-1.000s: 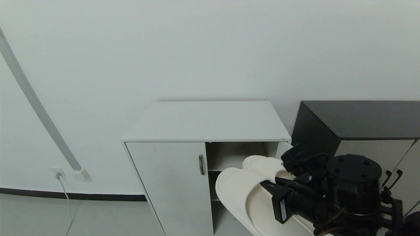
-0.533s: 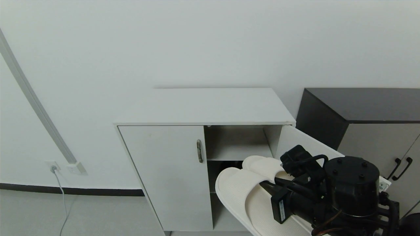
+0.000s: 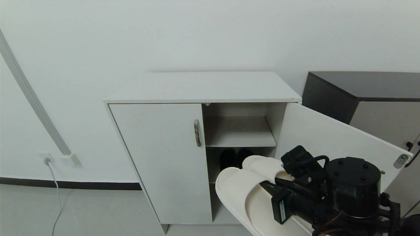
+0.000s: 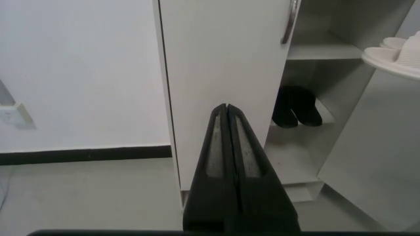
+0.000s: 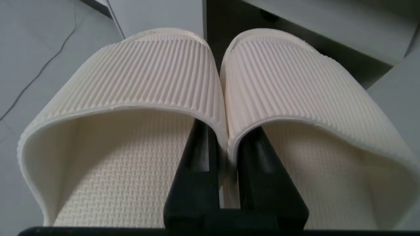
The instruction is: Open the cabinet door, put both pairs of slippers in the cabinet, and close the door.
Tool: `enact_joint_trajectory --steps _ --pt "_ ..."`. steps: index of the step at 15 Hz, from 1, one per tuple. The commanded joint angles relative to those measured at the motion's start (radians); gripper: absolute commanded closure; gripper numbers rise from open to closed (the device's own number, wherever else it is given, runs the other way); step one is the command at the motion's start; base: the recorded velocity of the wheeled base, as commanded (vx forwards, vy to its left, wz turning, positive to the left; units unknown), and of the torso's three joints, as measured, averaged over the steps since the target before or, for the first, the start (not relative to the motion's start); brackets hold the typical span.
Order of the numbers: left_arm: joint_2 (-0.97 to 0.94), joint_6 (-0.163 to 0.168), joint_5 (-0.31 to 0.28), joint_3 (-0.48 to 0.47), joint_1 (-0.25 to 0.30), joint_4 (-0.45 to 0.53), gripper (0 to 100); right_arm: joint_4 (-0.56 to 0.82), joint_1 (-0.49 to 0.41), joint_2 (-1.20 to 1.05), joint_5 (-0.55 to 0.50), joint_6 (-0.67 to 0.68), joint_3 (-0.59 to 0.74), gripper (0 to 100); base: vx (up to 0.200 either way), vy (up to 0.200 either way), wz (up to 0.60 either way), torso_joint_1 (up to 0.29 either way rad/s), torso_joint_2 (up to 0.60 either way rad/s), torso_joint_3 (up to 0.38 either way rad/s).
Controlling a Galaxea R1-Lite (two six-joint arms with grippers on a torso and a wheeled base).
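Cabinet (image 3: 203, 87) with right door (image 3: 328, 137) swung wide open and left door (image 3: 160, 157) shut; the opening step is judged done. Dark pair (image 3: 234, 158) stands side by side on the middle shelf inside, beneath the upper shelf (image 3: 239, 137); the first pair is judged stowed. Cream pair (image 3: 239, 191) is held in the air just in front of the open compartment, toes toward it, not yet inside; left to do, on this reading: set this pair on a shelf, draw the arm clear, close the right door. Right hand (image 5: 222, 164) is closed on the cream pair; its fingers pinch the two adjoining inner edges together, under the straps. Left hand (image 4: 226, 141) is closed, fingers pressed flat together, holding nothing; it points toward the left door and is apart from it.
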Motion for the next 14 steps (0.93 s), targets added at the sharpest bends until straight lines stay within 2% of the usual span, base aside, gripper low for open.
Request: enact_joint_trajectory --steps 1,7,11,14 --pt "0.001 -0.001 0.0 0.0 -0.001 0.0 100 -0.003 0.001 0.003 0.0 0.0 0.004 100 0.0 0.0 0.0 -0.144 0.47 0.334" --pt "0.001 -0.001 0.0 0.0 0.0 0.001 100 -0.005 0.001 0.014 0.0 0.0 0.007 100 0.0 0.0 0.0 -0.117 0.46 0.351" --pt "0.001 -0.001 0.0 0.0 0.0 0.001 100 -0.005 0.001 0.017 0.0 0.0 0.007 100 0.0 0.0 0.0 -0.044 0.44 0.389" --pt "0.001 -0.001 0.0 0.0 -0.001 0.0 100 -0.005 0.001 0.018 0.0 0.0 0.007 100 0.0 0.0 0.0 -0.002 0.09 0.085"
